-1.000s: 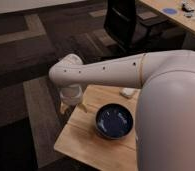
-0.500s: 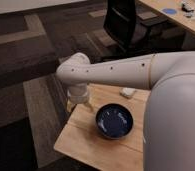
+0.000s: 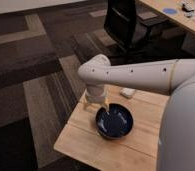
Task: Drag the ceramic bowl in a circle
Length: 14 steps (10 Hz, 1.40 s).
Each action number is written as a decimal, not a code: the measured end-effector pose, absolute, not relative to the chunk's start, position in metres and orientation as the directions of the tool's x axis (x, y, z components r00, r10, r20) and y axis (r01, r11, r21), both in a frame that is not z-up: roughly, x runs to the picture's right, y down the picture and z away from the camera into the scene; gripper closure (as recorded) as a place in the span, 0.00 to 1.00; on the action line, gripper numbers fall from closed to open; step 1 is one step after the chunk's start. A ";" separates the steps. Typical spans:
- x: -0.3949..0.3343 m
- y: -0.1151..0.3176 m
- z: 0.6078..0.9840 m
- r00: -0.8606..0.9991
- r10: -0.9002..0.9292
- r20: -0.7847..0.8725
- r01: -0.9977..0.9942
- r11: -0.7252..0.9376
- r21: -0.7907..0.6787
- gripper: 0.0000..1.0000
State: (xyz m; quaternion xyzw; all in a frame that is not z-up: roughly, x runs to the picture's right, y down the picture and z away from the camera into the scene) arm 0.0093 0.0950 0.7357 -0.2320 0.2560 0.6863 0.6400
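Observation:
The ceramic bowl [image 3: 114, 121] is round, glossy dark navy inside, and sits on the small wooden table [image 3: 81, 140]. My white arm reaches in from the right and bends down at the wrist. My gripper [image 3: 96, 104] points down at the bowl's far-left rim. Its tan fingertips [image 3: 86, 103] stand apart, one left of the bowl over the table, the other at the bowl's rim. The gripper is open and holds nothing.
A small white object [image 3: 127, 92] lies on the table behind the bowl, near the arm. A black office chair [image 3: 125, 22] stands beyond the table. A wooden desk [image 3: 183, 20] with a blue disc [image 3: 169, 10] is at the top right. Striped carpet lies to the left.
My wrist and gripper have moved right and down, from left of the table edge to the bowl's far-left rim. The bowl has not moved.

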 end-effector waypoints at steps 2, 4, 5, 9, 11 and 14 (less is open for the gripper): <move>0.015 0.089 0.750 -0.068 0.753 -0.655 -0.998 -0.039 0.058 0.35; 0.023 0.065 0.763 -0.048 0.756 -0.653 -0.998 -0.014 0.057 0.35; 0.029 0.049 0.772 -0.037 0.762 -0.646 -0.999 -0.005 0.051 0.35; 0.080 0.012 0.788 -0.013 0.781 -0.624 -1.000 0.004 0.026 0.35; 0.112 0.018 0.781 -0.036 0.778 -0.627 -0.999 -0.007 0.048 0.35; 0.163 0.049 0.759 -0.108 0.784 -0.611 -0.994 -0.068 0.088 0.35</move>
